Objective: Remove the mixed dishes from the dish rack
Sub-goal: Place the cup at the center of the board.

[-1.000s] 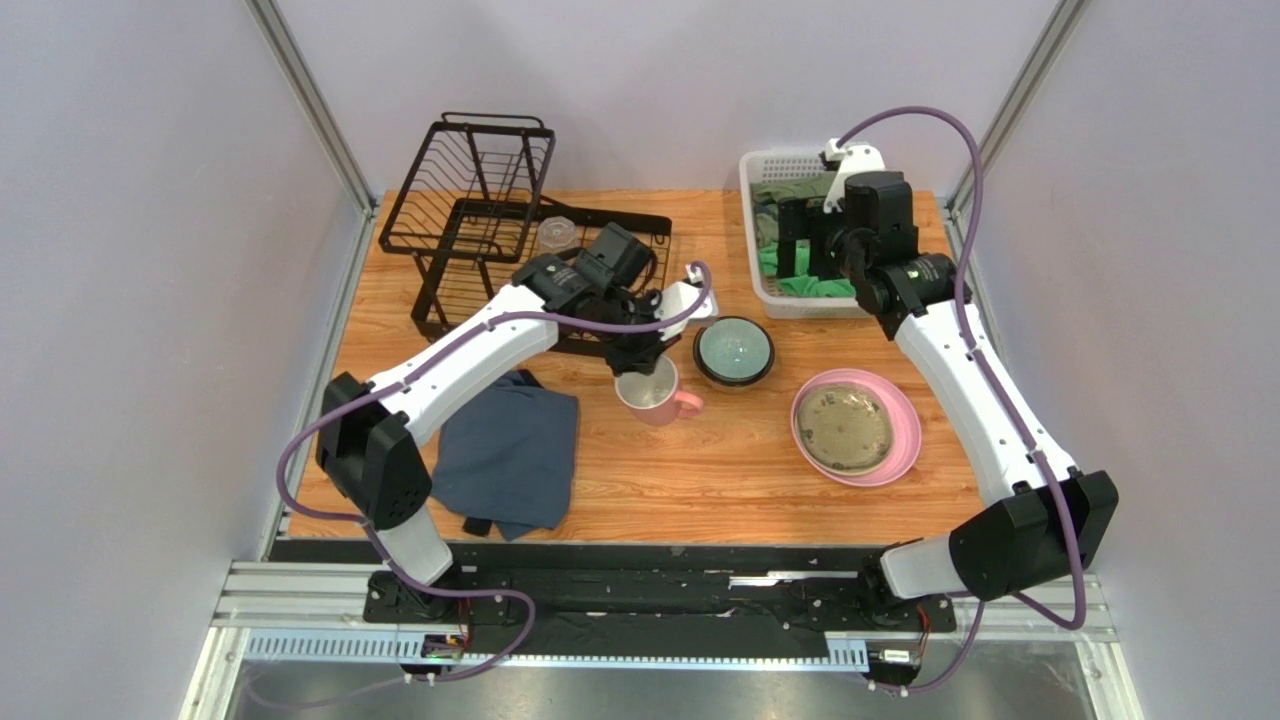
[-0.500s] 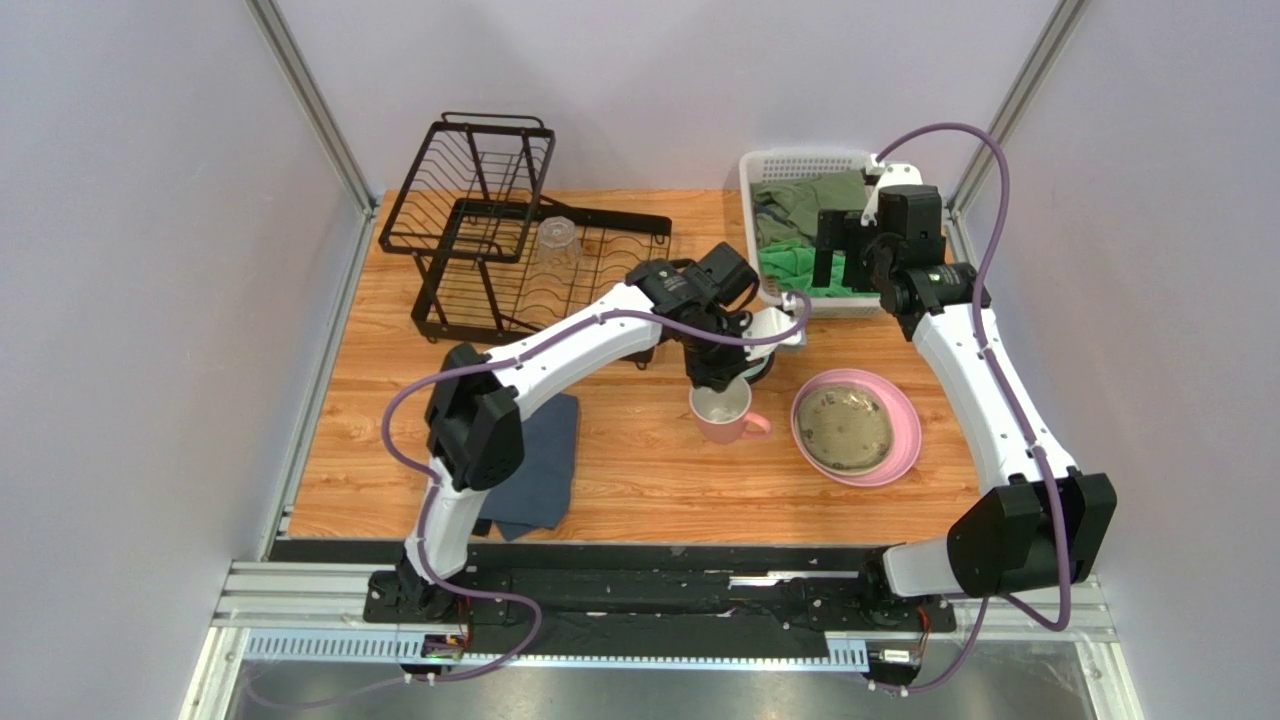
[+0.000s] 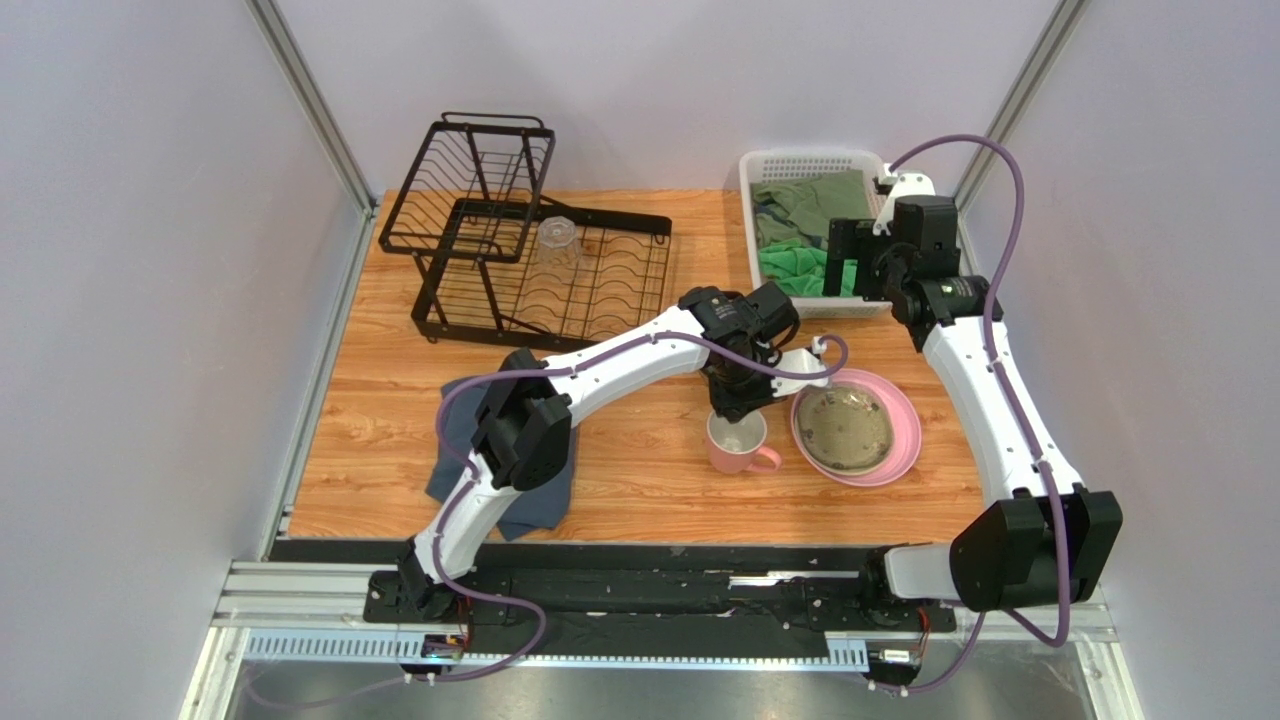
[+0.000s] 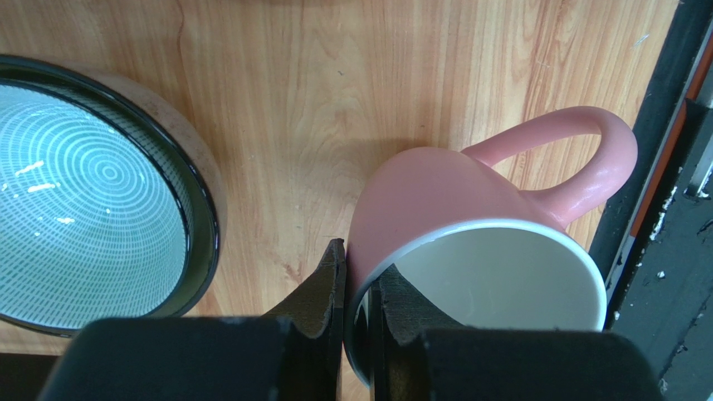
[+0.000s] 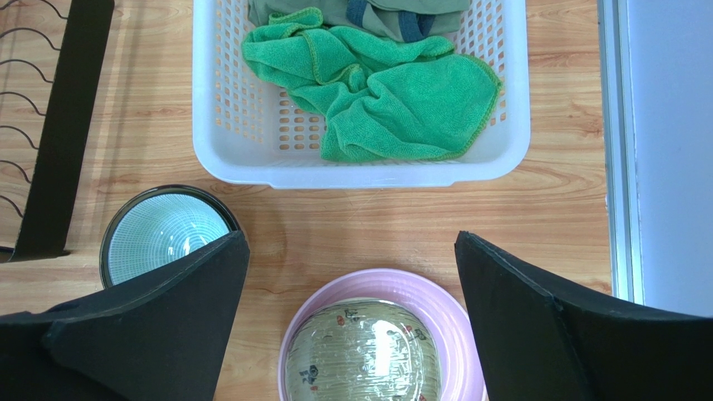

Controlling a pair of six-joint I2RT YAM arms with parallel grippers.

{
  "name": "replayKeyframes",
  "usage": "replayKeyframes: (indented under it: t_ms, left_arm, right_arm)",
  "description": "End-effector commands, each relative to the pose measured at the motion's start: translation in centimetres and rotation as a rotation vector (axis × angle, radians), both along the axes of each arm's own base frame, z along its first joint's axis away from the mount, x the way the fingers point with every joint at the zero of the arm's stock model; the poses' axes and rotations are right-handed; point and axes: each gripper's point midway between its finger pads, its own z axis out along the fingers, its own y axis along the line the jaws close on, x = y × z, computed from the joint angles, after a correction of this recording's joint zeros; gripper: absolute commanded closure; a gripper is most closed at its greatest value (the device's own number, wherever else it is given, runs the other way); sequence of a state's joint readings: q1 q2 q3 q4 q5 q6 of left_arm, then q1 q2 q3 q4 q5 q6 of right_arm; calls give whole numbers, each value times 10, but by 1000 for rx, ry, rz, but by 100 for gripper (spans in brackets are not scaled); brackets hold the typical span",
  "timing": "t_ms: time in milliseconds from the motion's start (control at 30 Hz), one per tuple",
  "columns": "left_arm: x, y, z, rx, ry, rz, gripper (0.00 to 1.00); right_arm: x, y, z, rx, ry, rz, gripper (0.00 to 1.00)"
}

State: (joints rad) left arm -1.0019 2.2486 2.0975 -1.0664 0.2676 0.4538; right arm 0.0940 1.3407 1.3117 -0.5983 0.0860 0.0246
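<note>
The glossy pink mug [image 4: 469,209], cream-glazed inside and with a looped handle, has its thin wall pinched at the rim by the left jaws, one inside and one outside. Just beside it sits the round dark bowl [image 4: 84,192], its teal inside finely ringed. The right jaws hang spread wide above the wood-grain worktop [image 5: 569,209]. Between them lies a speckled cream plate [image 5: 360,351], stacked on the pink plate [image 5: 377,284]. The clear glass [image 3: 558,237] stands in the black wire dish rack [image 3: 607,215].

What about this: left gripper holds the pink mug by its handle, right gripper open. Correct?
No. The left gripper grips the pink mug by its rim, one finger inside, one outside; the handle is free, as the left wrist view shows. The right gripper is open.
</note>
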Motion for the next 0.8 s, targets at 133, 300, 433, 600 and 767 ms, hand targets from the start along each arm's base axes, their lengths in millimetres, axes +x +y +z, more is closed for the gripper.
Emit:
replayKeyframes:
  t_ms: [133,300,433,600,767]
  left_arm:
    - [2,-15,19,-54,-26,14,100]
    - [6,-20,21,-70,-41,11,100]
    - [8,-22,18,-69,-48,12,100]
    - [11,-24,13,-62,-54,9,100]
    - [13,-27,10,-63,-59,4,99]
  right_arm:
    - [0,0,7,7,-55,26,0]
    - [0,1,4,7,-50,31,0]
    - [0,1,4,11,-50,36,0]
    - [0,0,5,13,-51,34,0]
    - [0,0,5,17,-53,38,0]
